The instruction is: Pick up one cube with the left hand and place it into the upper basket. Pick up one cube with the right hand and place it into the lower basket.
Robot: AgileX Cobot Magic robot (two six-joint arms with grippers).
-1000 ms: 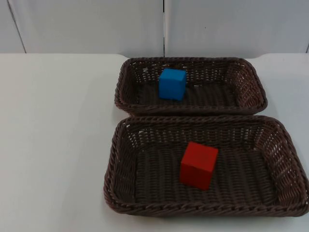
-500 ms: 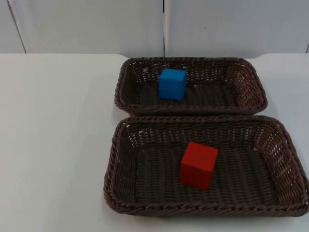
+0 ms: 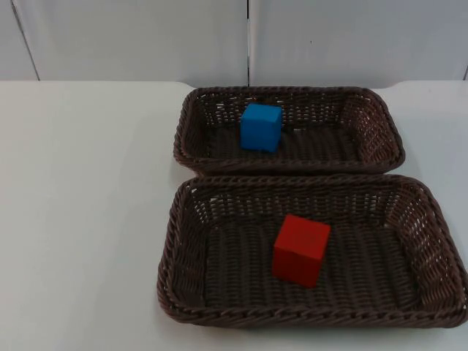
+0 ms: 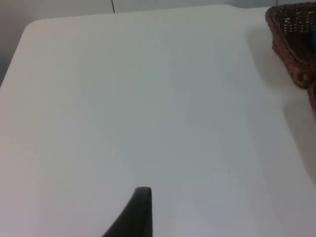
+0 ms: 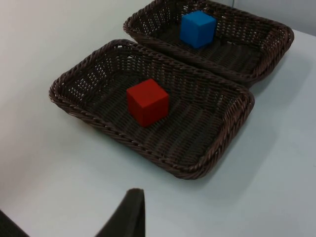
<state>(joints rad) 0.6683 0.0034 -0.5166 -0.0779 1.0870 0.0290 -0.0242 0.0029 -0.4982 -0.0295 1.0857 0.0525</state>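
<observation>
Landmark: the lower basket (image 3: 175, 248), a dark brown woven tray on the white table (image 3: 80, 219), nearest the camera in the top view. The upper basket (image 3: 191, 139), of the same weave, lies directly behind it toward the grey partition wall (image 3: 131, 36); their long rims run side by side, touching or nearly so.

The red cube (image 3: 300, 250) sits on the floor of the lower basket, near its middle and clear of all four walls. The blue cube (image 3: 261, 126) sits in the upper basket, left of its centre and close to its far wall. Nothing covers or crowds either cube.

The left gripper (image 4: 139, 212) hangs over bare table well to the left of the lower basket, touching nothing. The right gripper (image 5: 129, 213) hangs over bare table outside the lower basket, with both baskets and both cubes ahead of it. For each, one fingertip is visible, so I cannot tell how the fingers stand; neither carries a cube.
</observation>
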